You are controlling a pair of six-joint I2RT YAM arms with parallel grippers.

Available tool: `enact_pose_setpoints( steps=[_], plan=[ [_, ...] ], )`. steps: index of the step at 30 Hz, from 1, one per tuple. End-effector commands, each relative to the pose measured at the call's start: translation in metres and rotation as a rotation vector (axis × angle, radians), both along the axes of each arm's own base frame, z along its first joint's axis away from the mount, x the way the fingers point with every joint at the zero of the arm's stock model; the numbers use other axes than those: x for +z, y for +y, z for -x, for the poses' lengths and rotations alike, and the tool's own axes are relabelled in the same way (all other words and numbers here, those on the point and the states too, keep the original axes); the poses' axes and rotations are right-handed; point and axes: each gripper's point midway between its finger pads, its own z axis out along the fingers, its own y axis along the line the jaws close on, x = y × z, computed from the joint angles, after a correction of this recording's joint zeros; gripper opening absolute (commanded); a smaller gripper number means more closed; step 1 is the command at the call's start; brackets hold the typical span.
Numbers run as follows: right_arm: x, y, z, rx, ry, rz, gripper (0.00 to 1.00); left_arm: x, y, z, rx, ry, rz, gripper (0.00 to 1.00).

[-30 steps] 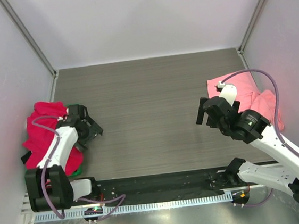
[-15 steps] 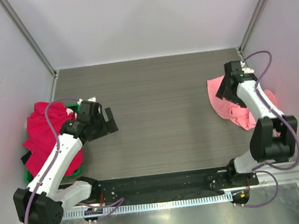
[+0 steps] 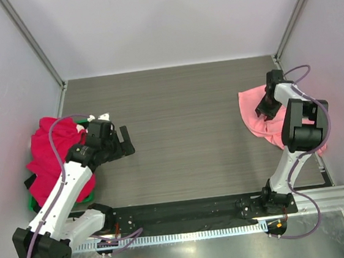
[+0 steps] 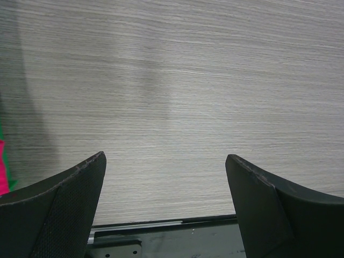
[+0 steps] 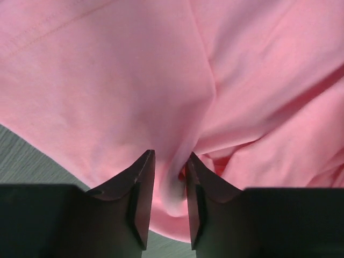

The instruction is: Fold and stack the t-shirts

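A light salmon-pink t-shirt (image 3: 252, 118) lies crumpled at the table's right side. My right gripper (image 3: 265, 106) is down on its far part. In the right wrist view the pink t-shirt (image 5: 107, 80) fills the frame, and a raised fold of it lies between the narrowly set fingers of the right gripper (image 5: 170, 161). A heap of crimson t-shirts (image 3: 44, 156) rests at the left edge. My left gripper (image 3: 124, 142) hovers just right of that heap, open, with only bare table between its fingers (image 4: 80, 188).
A green tray (image 3: 31, 206) peeks out under the crimson heap. The grey wood-grain table (image 3: 177, 122) runs between the two piles. A black rail (image 3: 180, 211) lines the near edge, and white walls close in the left, right and far sides.
The right arm swung out to the far right onto the pink t-shirt and its jaws are closing on a fold. The left arm moved off the crimson heap toward the table middle, staying open.
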Motion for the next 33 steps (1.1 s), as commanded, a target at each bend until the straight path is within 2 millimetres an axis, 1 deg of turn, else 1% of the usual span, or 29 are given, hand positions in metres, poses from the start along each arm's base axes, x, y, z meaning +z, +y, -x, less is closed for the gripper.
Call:
enact_pose_setpoints(
  steps=[1, 2, 3, 4, 5, 6, 7, 8, 9, 10, 11, 12, 13, 14, 15, 17, 18, 19, 20, 21, 23, 24, 26, 27, 28, 29, 30, 31, 33],
  plan=[
    [0.024, 0.007, -0.031, 0.033, -0.125, -0.025, 0.33, 0.001, -0.003, -0.006, -0.024, -0.017, 0.002, 0.93],
    [0.026, 0.012, -0.032, 0.049, -0.129, -0.023, 0.25, 0.001, -0.003, -0.005, -0.026, -0.017, 0.002, 0.93],
    [0.029, 0.015, -0.032, 0.058, -0.132, -0.024, 0.12, 0.001, -0.004, -0.005, -0.027, -0.015, 0.003, 0.93],
    [0.036, 0.020, -0.034, 0.073, -0.150, -0.023, 0.06, 0.001, -0.003, -0.006, -0.024, -0.015, 0.004, 0.93],
    [0.040, 0.033, -0.034, 0.104, -0.149, -0.022, 0.01, 0.000, -0.004, -0.005, -0.027, -0.013, 0.002, 0.93],
    [0.046, 0.041, -0.035, 0.120, -0.155, -0.012, 0.01, 0.000, -0.004, -0.005, -0.026, -0.015, 0.004, 0.93],
    [0.058, 0.054, -0.036, 0.154, -0.179, -0.003, 0.01, 0.000, -0.004, -0.005, -0.026, -0.013, 0.003, 0.93],
    [0.063, 0.069, -0.033, 0.186, -0.169, 0.002, 0.01, 0.001, -0.003, -0.006, -0.024, -0.018, 0.002, 0.93],
    [0.073, 0.110, -0.034, 0.285, -0.185, 0.007, 0.01, 0.001, -0.003, -0.005, -0.022, -0.018, 0.000, 0.93],
    [0.084, 0.127, -0.031, 0.323, -0.198, 0.029, 0.01, 0.001, -0.001, -0.006, -0.017, -0.020, -0.006, 0.93],
    [0.087, 0.145, -0.022, 0.365, -0.179, 0.041, 0.01, 0.002, 0.000, -0.006, -0.013, -0.024, -0.009, 0.93],
    [0.094, 0.193, -0.011, 0.463, -0.189, 0.045, 0.01, 0.001, 0.001, -0.006, -0.010, -0.022, -0.013, 0.93],
    [0.096, 0.210, -0.002, 0.500, -0.189, 0.066, 0.01, 0.002, 0.003, -0.006, -0.002, -0.027, -0.022, 0.93],
    [0.098, 0.232, 0.013, 0.551, -0.180, 0.077, 0.01, 0.002, 0.004, -0.006, 0.002, -0.028, -0.024, 0.93],
    [0.097, 0.272, 0.036, 0.652, -0.177, 0.079, 0.01, 0.002, 0.004, -0.006, 0.006, -0.028, -0.026, 0.93],
    [0.089, 0.307, 0.066, 0.732, -0.155, 0.098, 0.01, 0.001, 0.007, -0.006, 0.019, -0.026, -0.037, 0.94],
    [0.083, 0.318, 0.080, 0.763, -0.137, 0.107, 0.06, 0.001, 0.008, -0.006, 0.023, -0.024, -0.041, 0.94],
    [0.078, 0.347, 0.107, 0.853, -0.128, 0.104, 0.15, 0.001, 0.009, -0.006, 0.029, -0.021, -0.044, 0.94],
    [0.074, 0.358, 0.119, 0.882, -0.119, 0.098, 0.31, -0.001, 0.011, -0.006, 0.045, -0.015, -0.053, 0.95],
    [0.068, 0.368, 0.130, 0.916, -0.105, 0.112, 0.68, -0.002, 0.013, -0.007, 0.056, -0.009, -0.061, 0.95],
    [0.067, 0.377, 0.149, 0.969, -0.090, 0.137, 0.91, -0.004, 0.018, -0.004, 0.084, 0.006, -0.081, 0.96],
    [0.074, 0.374, 0.148, 0.957, -0.110, 0.160, 0.99, -0.003, 0.022, -0.004, 0.106, 0.012, -0.092, 0.98],
    [0.087, 0.367, 0.148, 0.937, -0.139, 0.167, 1.00, -0.003, 0.023, -0.004, 0.117, 0.012, -0.094, 0.97],
    [0.108, 0.363, 0.144, 0.920, -0.199, 0.162, 1.00, -0.002, 0.023, -0.004, 0.129, 0.008, -0.088, 0.97],
    [0.121, 0.360, 0.143, 0.907, -0.234, 0.153, 1.00, -0.001, 0.021, -0.005, 0.124, 0.007, -0.080, 0.96],
    [0.131, 0.353, 0.139, 0.889, -0.255, 0.149, 1.00, 0.000, 0.018, -0.004, 0.109, 0.009, -0.068, 0.91],
    [0.140, 0.347, 0.137, 0.871, -0.279, 0.143, 1.00, 0.001, 0.013, -0.005, 0.101, 0.008, -0.051, 0.89],
    [0.157, 0.339, 0.136, 0.848, -0.326, 0.120, 1.00, 0.001, 0.008, -0.007, 0.093, 0.009, -0.048, 0.88],
    [0.159, 0.316, 0.133, 0.792, -0.332, 0.128, 1.00, 0.002, -0.018, -0.005, 0.022, 0.004, -0.045, 0.85]
  ],
)
